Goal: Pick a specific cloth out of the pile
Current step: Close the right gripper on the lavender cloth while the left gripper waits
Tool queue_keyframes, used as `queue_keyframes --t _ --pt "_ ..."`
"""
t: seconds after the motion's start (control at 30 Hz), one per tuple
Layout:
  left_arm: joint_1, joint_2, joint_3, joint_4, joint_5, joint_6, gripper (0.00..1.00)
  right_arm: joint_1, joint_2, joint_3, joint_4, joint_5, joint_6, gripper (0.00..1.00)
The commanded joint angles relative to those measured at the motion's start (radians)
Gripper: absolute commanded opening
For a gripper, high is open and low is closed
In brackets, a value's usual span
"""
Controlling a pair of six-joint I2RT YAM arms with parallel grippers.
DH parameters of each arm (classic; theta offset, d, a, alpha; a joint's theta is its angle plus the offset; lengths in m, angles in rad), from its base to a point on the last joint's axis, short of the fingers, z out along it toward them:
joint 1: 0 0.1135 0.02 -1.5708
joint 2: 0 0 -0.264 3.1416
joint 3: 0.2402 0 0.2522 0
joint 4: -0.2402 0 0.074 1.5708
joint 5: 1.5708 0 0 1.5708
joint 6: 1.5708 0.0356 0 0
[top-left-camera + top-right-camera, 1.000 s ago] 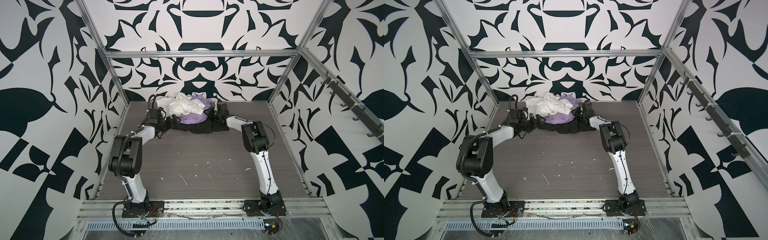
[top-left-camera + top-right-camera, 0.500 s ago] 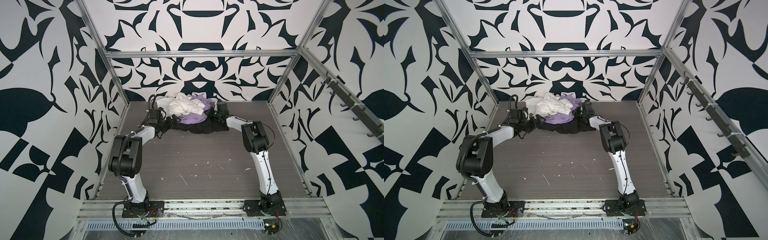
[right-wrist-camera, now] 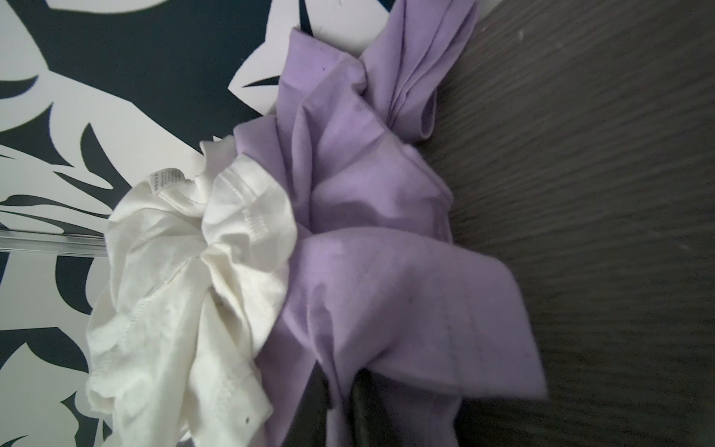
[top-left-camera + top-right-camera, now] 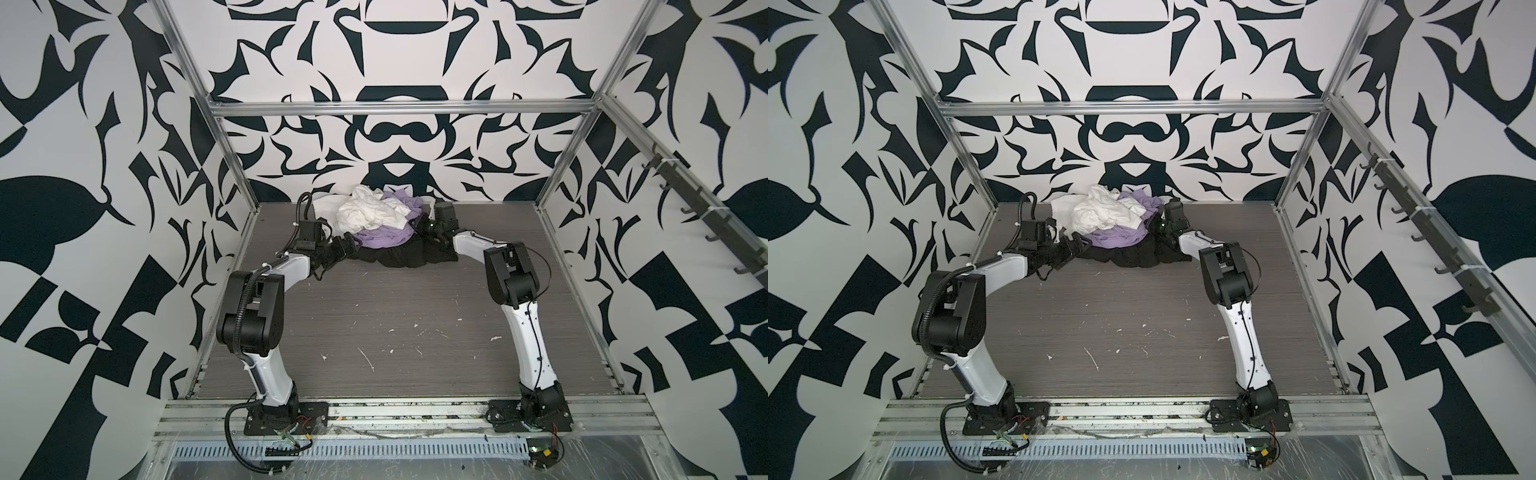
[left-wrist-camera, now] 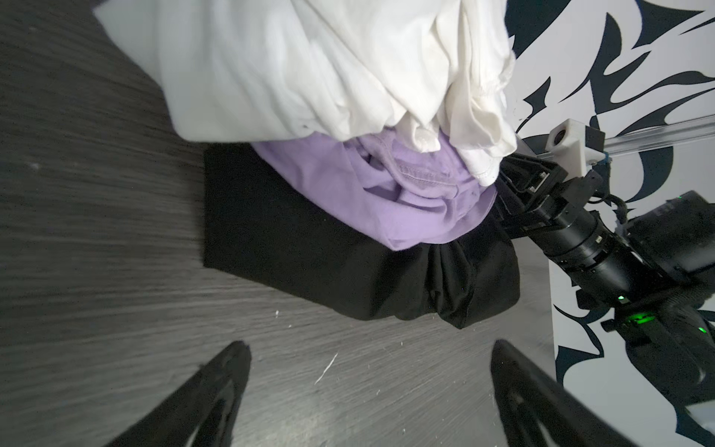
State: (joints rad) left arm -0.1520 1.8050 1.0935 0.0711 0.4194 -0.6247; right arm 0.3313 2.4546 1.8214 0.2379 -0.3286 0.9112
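At the far end of the table, against the back wall, the pile lies with the cloth, the lavender one, sandwiched between the white cloth on top and the black cloth underneath. The right hand is clenched on a fold of the lavender fabric at the pile's right side; its wrist view shows purple cloth pinched between the fingers. The left hand is released, jaws wide, low over the table just beside the black cloth and touching nothing. The pull probably goes best slow, outward to the right and low at first, so the lavender slides from under the white. Likely trouble: the white cloth rides along, or the black one drags. If so, the free left hand could pin the black cloth's near edge.
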Motion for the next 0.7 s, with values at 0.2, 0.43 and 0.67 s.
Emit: queue_keyframes --t 0.2,0.43,0.67 --pt "-0.003 -0.054 -0.020 0.011 0.024 0.005 0.99 0.014 -0.110 0.002 0.035 -0.008 0.002 0.14" --pt "-0.003 -0.070 -0.031 0.009 0.018 0.012 0.99 0.019 -0.126 -0.002 0.037 -0.006 0.003 0.13" --pt "-0.001 -0.081 -0.053 0.018 0.012 0.013 1.00 0.020 -0.141 -0.021 0.058 -0.007 0.007 0.12"
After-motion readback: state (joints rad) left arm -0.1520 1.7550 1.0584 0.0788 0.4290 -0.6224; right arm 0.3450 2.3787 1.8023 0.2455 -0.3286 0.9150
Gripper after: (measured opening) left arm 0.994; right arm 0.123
